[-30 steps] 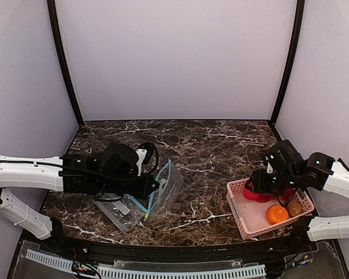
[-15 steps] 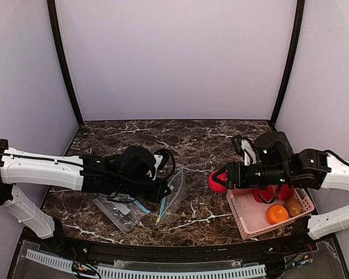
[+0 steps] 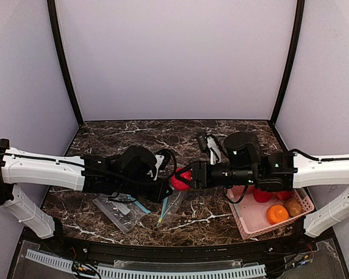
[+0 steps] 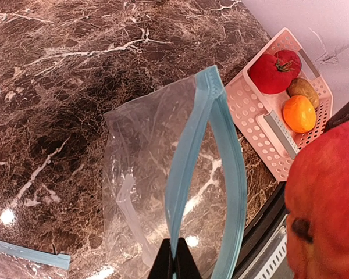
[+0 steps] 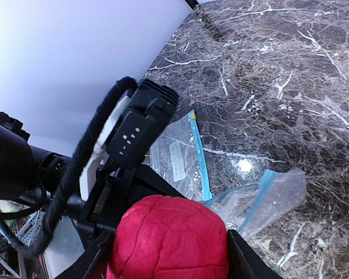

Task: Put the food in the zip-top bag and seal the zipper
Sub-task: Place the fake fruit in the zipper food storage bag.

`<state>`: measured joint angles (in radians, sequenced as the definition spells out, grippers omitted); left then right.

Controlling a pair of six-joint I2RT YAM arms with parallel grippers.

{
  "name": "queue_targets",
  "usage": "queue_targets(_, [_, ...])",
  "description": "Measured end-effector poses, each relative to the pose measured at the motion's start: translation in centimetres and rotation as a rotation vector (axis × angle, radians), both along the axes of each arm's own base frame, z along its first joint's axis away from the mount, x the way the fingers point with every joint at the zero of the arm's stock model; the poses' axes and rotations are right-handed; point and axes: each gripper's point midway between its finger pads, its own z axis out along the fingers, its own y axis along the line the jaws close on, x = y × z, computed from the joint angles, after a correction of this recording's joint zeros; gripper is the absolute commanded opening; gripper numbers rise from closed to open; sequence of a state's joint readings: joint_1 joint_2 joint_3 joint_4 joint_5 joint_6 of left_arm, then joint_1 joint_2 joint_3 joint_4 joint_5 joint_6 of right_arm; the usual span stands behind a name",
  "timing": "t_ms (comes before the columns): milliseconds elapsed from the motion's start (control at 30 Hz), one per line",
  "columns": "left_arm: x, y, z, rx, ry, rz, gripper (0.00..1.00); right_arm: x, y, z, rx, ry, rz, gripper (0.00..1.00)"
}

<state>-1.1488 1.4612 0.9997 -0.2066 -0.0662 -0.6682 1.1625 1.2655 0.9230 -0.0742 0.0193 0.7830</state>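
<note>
My left hand (image 4: 174,264) pinches the bag (image 4: 145,192) by its blue zipper rim, mouth open over the tabletop (image 4: 58,87). My right hand (image 5: 170,258) grips a red fruit (image 3: 180,179) just beside that mouth, with other fruit (image 4: 271,72) lying in the pink basket (image 4: 250,116).

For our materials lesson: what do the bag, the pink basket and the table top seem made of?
The bag looks like thin, clear, glossy plastic film; the table top shows through it. The pink basket is probably moulded plastic, matte, with rows of holes. The table top has a dark veined marble look, polished, with light glints; it may be printed laminate.
</note>
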Motion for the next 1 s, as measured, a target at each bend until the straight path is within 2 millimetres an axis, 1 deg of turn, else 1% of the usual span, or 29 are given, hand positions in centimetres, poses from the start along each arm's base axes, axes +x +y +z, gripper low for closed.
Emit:
queue_targets(100, [0.0, -0.1, 0.1, -0.004, 0.001, -0.002, 0.01, 0.3, 1.5, 0.1, 0.013, -0.009, 0.01, 0.44])
queue_targets(233, [0.0, 0.0, -0.1, -0.001, 0.005, 0.005, 0.01, 0.8, 2.2, -0.5, 0.001, -0.008, -0.001, 0.43])
queue_targets(533, [0.3, 0.3, -0.2, 0.003, 0.006, 0.017, 0.01, 1.7, 1.9, -3.1, -0.066, 0.024, -0.067, 0.43])
queue_targets(700, [0.1, 0.6, -0.7, 0.017, 0.012, 0.017, 0.01, 2.0, 1.9, -4.6, -0.103, 0.038, -0.086, 0.43])
queue_targets(1000, [0.0, 1.1, -1.4, 0.044, 0.024, 0.019, 0.01, 2.6, 2.0, -8.1, -0.222, 0.064, -0.111, 0.42])
